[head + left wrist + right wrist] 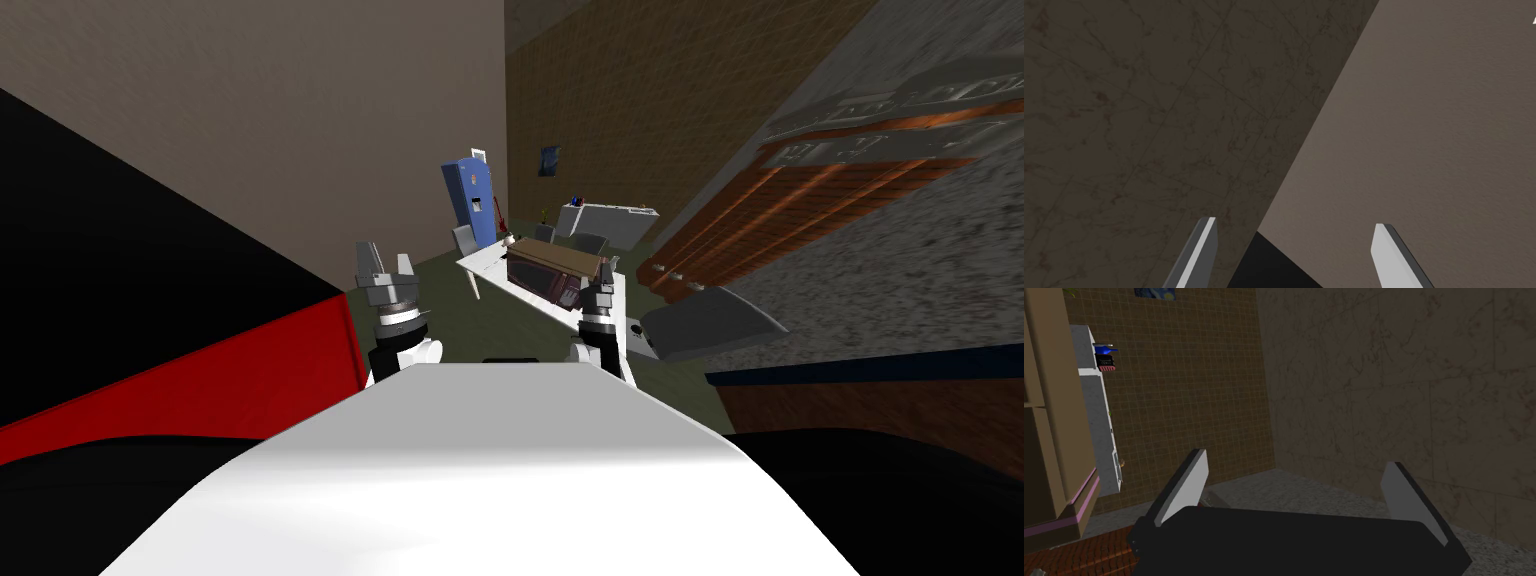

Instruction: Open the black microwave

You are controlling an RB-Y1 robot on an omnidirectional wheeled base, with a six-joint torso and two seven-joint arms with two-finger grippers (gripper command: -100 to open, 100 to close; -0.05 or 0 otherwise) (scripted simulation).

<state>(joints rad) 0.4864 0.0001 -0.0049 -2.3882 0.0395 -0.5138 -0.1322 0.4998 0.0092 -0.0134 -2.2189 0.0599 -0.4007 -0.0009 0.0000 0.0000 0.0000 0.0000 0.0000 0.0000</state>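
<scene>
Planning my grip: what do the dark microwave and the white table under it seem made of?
Dark boxy microwave: smooth dark reddish front, maybe glass or plastic; its top looks matte tan. Flat white table: plain matte white, no grain, so material unclear.

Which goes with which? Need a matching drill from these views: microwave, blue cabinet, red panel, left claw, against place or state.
1. dark box-shaped microwave
2. tall blue cabinet
3. flat red panel
4. left claw

a. open
b. on the white table
c. by the far wall
d. bordering the black area

Pairs: 1-b, 2-c, 3-d, 4-a
</scene>
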